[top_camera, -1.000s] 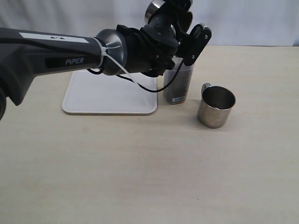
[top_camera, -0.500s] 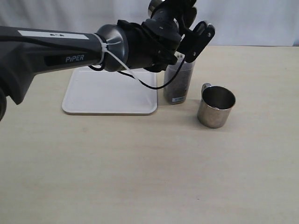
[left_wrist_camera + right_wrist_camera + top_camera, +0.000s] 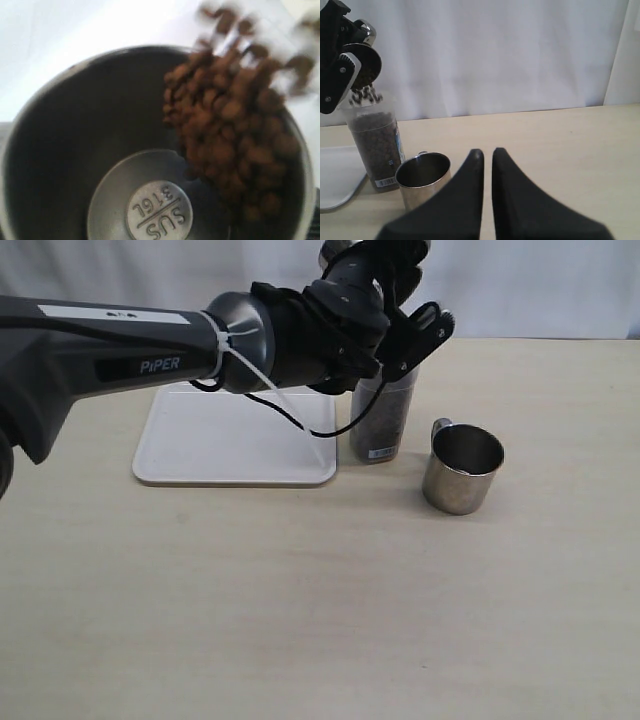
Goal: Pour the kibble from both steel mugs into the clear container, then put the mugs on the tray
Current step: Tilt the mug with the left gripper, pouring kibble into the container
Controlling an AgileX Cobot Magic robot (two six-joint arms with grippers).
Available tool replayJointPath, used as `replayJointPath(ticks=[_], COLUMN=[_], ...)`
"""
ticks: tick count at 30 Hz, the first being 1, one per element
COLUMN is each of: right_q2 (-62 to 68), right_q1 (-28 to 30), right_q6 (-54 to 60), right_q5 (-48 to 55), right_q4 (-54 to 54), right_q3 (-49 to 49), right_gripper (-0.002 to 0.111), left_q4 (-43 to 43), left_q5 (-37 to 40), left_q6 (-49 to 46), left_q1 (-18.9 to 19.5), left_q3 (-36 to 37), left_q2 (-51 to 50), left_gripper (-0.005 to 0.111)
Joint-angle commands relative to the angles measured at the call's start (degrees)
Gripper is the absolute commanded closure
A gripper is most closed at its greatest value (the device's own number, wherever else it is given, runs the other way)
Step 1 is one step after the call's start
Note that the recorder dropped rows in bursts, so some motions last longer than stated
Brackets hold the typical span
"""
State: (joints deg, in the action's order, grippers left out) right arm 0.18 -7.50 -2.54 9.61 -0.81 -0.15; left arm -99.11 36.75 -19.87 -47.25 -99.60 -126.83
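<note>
My left gripper [image 3: 395, 300] is shut on one steel mug [image 3: 334, 254] and holds it tipped on its side above the clear container [image 3: 382, 420]. In the left wrist view the mug's inside [image 3: 75, 150] fills the picture, and the kibble [image 3: 230, 130] slides toward its rim. The right wrist view shows pellets [image 3: 365, 96] falling into the container [image 3: 375, 145], which is mostly full of kibble. The other steel mug [image 3: 462, 470] stands upright and empty just right of the container. My right gripper [image 3: 485, 152] is shut and empty, well above table height. The white tray [image 3: 235, 445] lies left of the container.
The left arm's dark forearm [image 3: 110, 350] stretches across above the tray from the left. A white curtain [image 3: 540, 285] closes the back of the table. The tray has nothing on it.
The left wrist has rolled a little further, tipping the held mug more over the container. The standing mug, container and tray have not moved.
</note>
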Motion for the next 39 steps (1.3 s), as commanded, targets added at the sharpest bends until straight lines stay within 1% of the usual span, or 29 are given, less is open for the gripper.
replayJointPath(ticks=[1, 5, 9, 12, 17, 23, 29, 35, 39], right_q2=[-0.18, -0.18, -0.18, -0.18, -0.18, -0.18, -0.18, -0.18, -0.18], right_q1=[0.07, 0.07, 0.07, 0.07, 0.07, 0.07, 0.07, 0.07, 0.07], right_q6=[0.19, 0.19, 0.19, 0.19, 0.19, 0.19, 0.19, 0.19, 0.19], right_q5=[-0.59, -0.59, -0.59, -0.59, -0.59, -0.59, -0.59, -0.59, -0.59], right_q4=[-0.27, -0.27, -0.27, -0.27, -0.27, -0.27, -0.27, -0.27, -0.27], right_q3=[0.15, 0.15, 0.15, 0.15, 0.15, 0.15, 0.15, 0.15, 0.15], right_gripper=[0.104, 0.104, 0.104, 0.104, 0.104, 0.104, 0.104, 0.104, 0.104], left_q4=[-0.84, -0.84, -0.84, -0.84, -0.84, -0.84, -0.84, -0.84, -0.84], left_q5=[-0.06, -0.45, -0.47, -0.35, -0.23, -0.91, -0.91, -0.91, 0.82], left_q6=[-1.53, -1.53, -4.18, -4.27, -9.01, -11.15, -17.39, -18.84, -19.24], left_q1=[-0.08, -0.08, -0.08, -0.44, -1.06, -1.19, -1.42, -2.35, -2.65], left_q3=[-0.50, -0.50, -0.50, -0.50, -0.50, -0.50, -0.50, -0.50, -0.50], left_q2=[0.57, 0.57, 0.57, 0.57, 0.57, 0.57, 0.57, 0.57, 0.57], left_gripper=[0.107, 0.107, 0.107, 0.107, 0.107, 0.107, 0.107, 0.107, 0.107])
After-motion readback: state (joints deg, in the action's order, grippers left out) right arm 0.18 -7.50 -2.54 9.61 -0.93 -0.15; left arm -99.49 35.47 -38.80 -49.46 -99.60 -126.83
